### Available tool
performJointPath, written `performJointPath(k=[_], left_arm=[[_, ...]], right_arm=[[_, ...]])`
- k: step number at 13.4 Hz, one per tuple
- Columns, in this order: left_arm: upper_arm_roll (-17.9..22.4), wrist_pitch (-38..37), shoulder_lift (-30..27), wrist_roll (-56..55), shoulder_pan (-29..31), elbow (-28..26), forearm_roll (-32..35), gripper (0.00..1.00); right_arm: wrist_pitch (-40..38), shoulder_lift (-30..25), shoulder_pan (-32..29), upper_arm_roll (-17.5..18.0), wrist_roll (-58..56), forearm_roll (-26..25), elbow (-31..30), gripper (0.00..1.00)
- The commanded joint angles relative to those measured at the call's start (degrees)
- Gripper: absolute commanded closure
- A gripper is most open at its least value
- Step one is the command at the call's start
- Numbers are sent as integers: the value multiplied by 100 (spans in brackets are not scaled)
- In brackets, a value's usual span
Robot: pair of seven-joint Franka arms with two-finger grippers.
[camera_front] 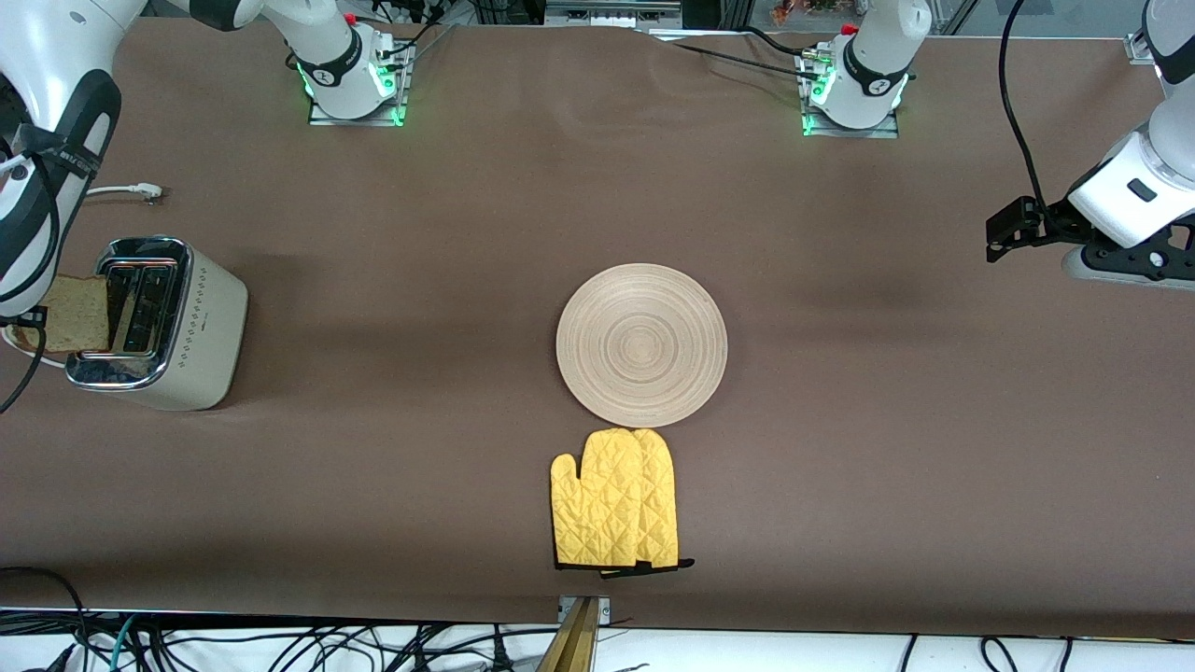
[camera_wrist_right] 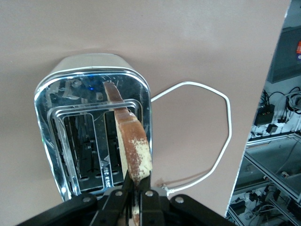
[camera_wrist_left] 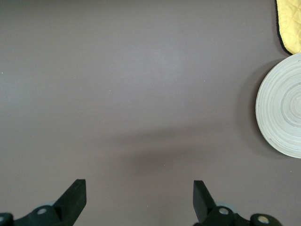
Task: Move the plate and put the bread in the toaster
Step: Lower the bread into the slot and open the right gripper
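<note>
Toaster [camera_front: 173, 322]: cream-beige, two slots, chrome top, standing at the right arm's end of the brown worktop [camera_front: 420, 233], its white cord [camera_wrist_right: 221, 132] looping on the cloth beside it. Bread [camera_front: 77, 313]: one speckled brown slice, held on edge above the toaster's chrome top, at the slot toward the worktop's end, so that its thin profile lines up with the opening; it is not yet down in the slot. Right gripper [camera_wrist_right: 134, 200]: over the toaster, fingers clamped on the slice's upper edge, leaving the lower edge free to enter. Plate [camera_front: 641, 343]: round, light wood, ringed grain, flat at mid-worktop, bare. Oven mitt [camera_front: 616, 499]: yellow, quilted, just beside the plate and nearer to the front camera. Left gripper [camera_wrist_left: 138, 200]: waits over bare cloth at the left arm's end, fingers apart, holding nothing, well apart from the plate.
</note>
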Motion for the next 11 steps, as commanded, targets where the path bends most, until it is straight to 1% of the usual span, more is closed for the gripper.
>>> performJointPath(k=[1,4,6,9,10,11], left_arm=[[-26,-125,31,-85,-31,140,163,0],[-35,-125,31,-85,-31,140,163,0],[-35,-125,31,-85,-31,140,163,0],[-35,-125,31,-85,-31,140,163,0],[-35,-125,31,-85,-31,140,163,0],[-35,-125,31,-85,-31,140,163,0]], right_arm=[[100,21,-37,31,-48,218,-106,100],[460,22,-37,49,-74,298,-431,100],[671,22,-80,180,-83,316,-590,100],[777,22,-291,400,-75,325,-608,100],[777,22,-300,409,-40,325,-608,53],[769,22,-291,409,-31,325,-608,48]])
